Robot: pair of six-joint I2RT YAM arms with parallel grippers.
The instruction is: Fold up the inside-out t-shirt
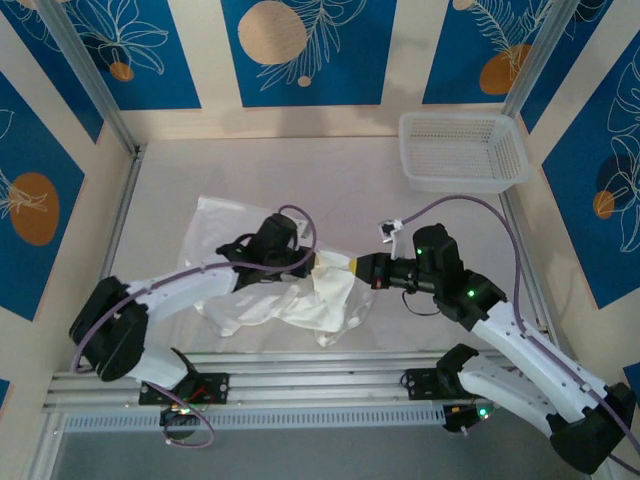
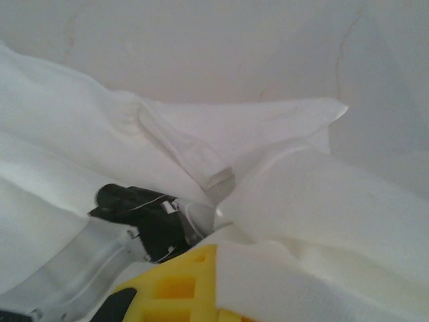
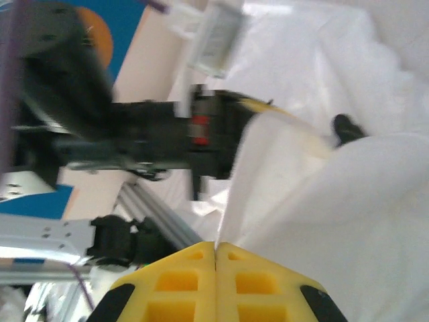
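The inside-out t-shirt [image 1: 255, 300] is a white, wrinkled heap at the middle of the table, with a flatter part spread toward the back left. My two grippers meet over its right end. The left gripper [image 1: 322, 263] reaches in from the left and is shut on a fold of the t-shirt [image 2: 322, 201]. In the left wrist view, cloth drapes over one yellow finger [image 2: 174, 285]. From the right comes the right gripper [image 1: 352, 268]. In the right wrist view the right gripper [image 3: 216, 247] has its jaws pressed together on an edge of the t-shirt [image 3: 348, 201], which rises from the tips.
A white mesh basket [image 1: 462, 150] stands at the back right corner. Metal rails [image 1: 300, 385] run along the near edge by the arm bases. The left arm's dark wrist [image 3: 134, 127] crosses close in front of the right gripper.
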